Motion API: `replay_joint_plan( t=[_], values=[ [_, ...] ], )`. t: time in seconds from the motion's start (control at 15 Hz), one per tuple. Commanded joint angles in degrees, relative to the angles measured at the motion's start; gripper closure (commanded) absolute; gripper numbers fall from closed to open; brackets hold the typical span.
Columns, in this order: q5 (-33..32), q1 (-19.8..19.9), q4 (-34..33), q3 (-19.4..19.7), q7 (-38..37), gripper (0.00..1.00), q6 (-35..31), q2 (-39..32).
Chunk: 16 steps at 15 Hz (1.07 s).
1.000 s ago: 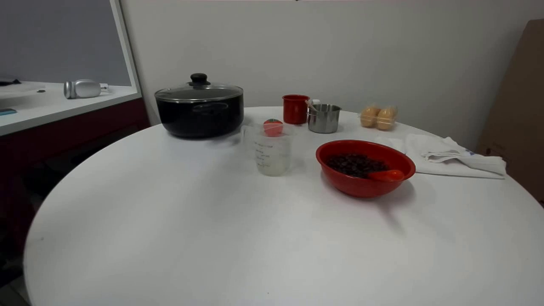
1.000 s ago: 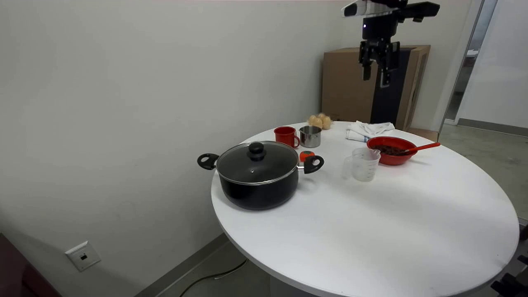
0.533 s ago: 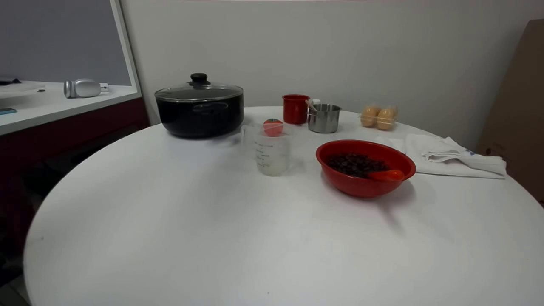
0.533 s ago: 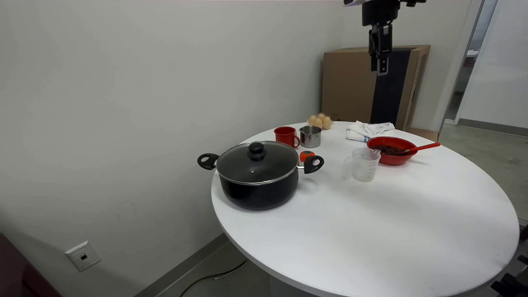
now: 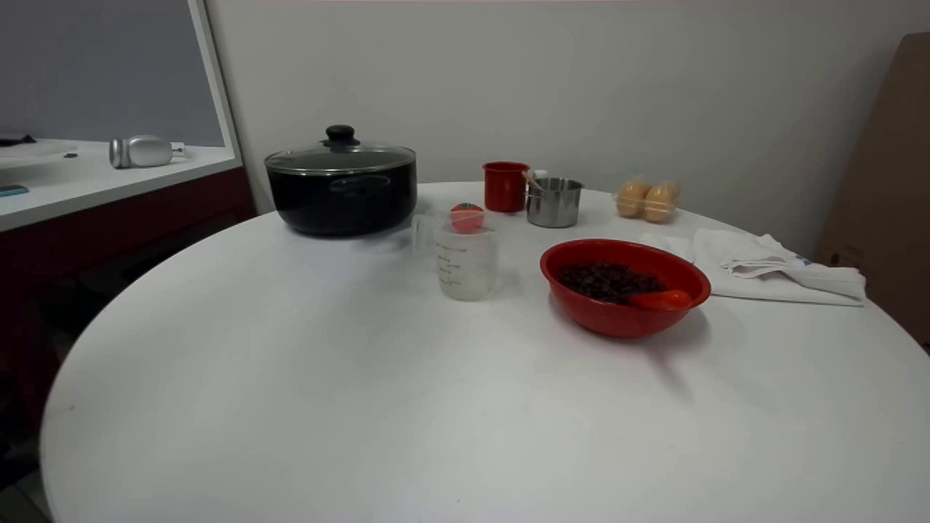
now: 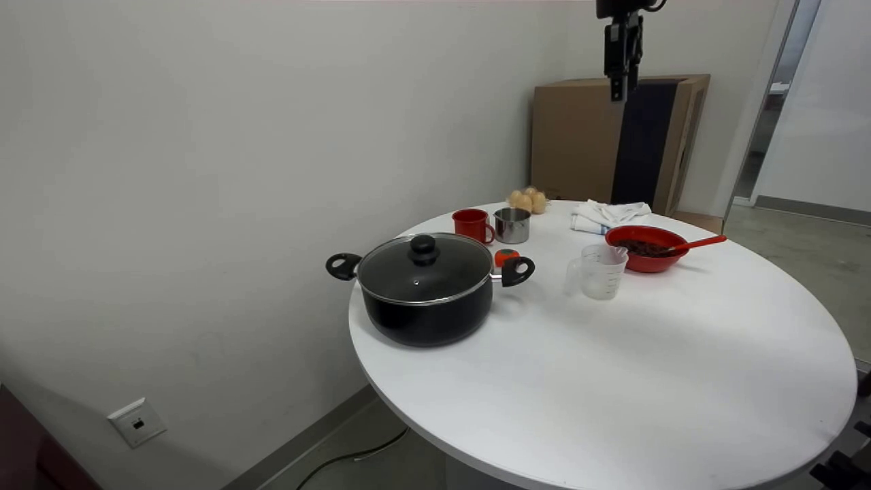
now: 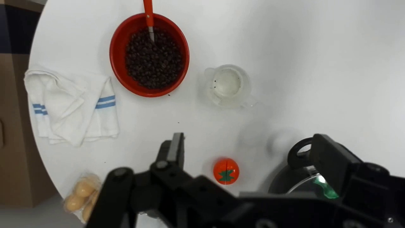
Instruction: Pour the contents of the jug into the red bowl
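While the gripper [image 7: 249, 136] hangs high above the white table [image 7: 316, 63], its jaws spread wide, a red tomato [image 7: 226, 171] lies below; farther out, the clear jug [image 7: 228, 85] stands upright with a few dark specks [image 7: 215, 81] inside, near the red bowl [image 7: 117, 58], which holds dark bits [image 7: 155, 63] and an orange-handled utensil [image 7: 148, 15].

The end effector [image 6: 624, 93] hangs vertically near the upper edge of an exterior view, below the dark wrist [image 6: 616, 7], pointing downward. In the wrist view, its two fingers [image 7: 332, 161] stand wide apart.
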<state>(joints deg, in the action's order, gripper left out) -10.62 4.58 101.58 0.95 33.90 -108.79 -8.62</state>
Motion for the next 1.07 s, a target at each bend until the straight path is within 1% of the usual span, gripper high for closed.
replay_joint_plan(
  t=[0.0,0.27,0.33,0.4,1.0],
  values=[
    [-0.8,-0.7,1.2,0.3,-6.0,0.00,0.3,2.9],
    [0.0,-1.0,2.3,0.0,-9.2,0.00,0.6,5.0],
    [1.2,-1.1,2.7,-0.3,-7.4,0.00,0.5,5.6],
    [0.2,-0.8,0.6,0.2,-7.1,0.00,0.3,3.1],
    [0.3,-0.8,0.7,0.2,-7.1,0.00,0.3,2.9]
  ],
)
